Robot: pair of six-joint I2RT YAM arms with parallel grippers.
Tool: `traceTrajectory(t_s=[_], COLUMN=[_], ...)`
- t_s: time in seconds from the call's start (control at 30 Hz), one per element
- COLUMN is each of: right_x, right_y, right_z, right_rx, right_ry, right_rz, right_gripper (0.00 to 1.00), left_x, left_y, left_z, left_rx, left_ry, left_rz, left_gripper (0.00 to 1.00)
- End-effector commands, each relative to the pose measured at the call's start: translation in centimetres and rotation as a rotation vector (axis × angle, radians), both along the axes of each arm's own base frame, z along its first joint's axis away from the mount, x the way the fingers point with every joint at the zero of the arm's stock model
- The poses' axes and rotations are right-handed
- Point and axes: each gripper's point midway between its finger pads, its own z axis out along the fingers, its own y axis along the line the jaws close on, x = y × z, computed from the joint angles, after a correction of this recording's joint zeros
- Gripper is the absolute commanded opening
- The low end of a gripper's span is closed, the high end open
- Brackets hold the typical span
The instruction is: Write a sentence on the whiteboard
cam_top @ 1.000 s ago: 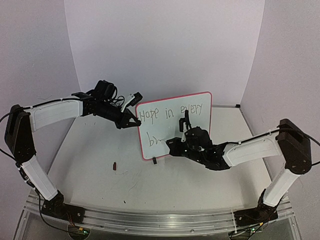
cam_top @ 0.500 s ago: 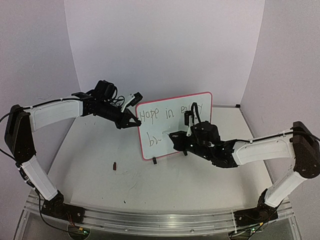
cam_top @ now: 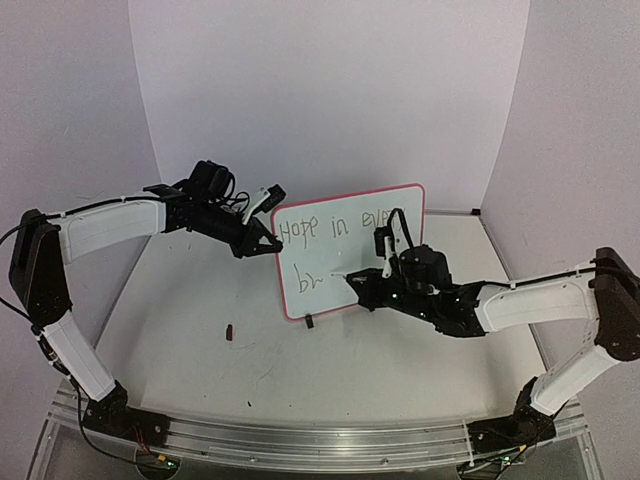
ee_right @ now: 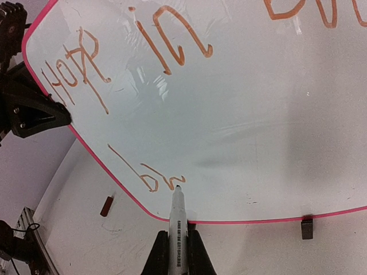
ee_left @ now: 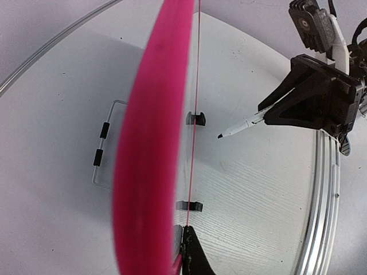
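Observation:
The whiteboard stands upright on the table, white with a pink rim. The sentence reads "Hope in eve" on top, its end hidden behind my right wrist, with "br" below. My left gripper is shut on the board's left edge, its fingers pinching the rim. My right gripper is shut on a white marker. The marker tip sits at the end of the "r"; I cannot tell whether it touches the board. The marker also shows in the left wrist view.
A small dark red marker cap lies on the table left of the board's lower corner. The board rests on two black feet. An aluminium rail runs along the near edge. Walls enclose the back and sides.
My right arm has swung to the right and stretched lower, drawing the marker a little rightwards along the lower line. The left arm and the board have not moved.

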Motion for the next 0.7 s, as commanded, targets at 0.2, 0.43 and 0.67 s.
traceTrajectory(t_s=[0.2,0.43,0.67], right_x=[1.6,2.1,2.7], right_y=[1.6,2.0,1.8], right_z=[0.1,-0.3,-1.1], right_rx=[-0.012,-0.011,-0.017], right_ry=[-0.027,-0.025,-0.011], right_rz=[0.000,-0.014,-0.057], right_gripper=[0.00,0.00,0.00], left_x=[-0.2,-0.2,-0.2], left_y=[1.2,1.2,1.2], left_z=[-2.0,-2.0,-2.1], left_rx=[0.104,0.105,0.108], left_ry=[-0.006,-0.006,-0.006], left_rz=[0.019,0.019,0.021], left_gripper=[0.00,0.00,0.00])
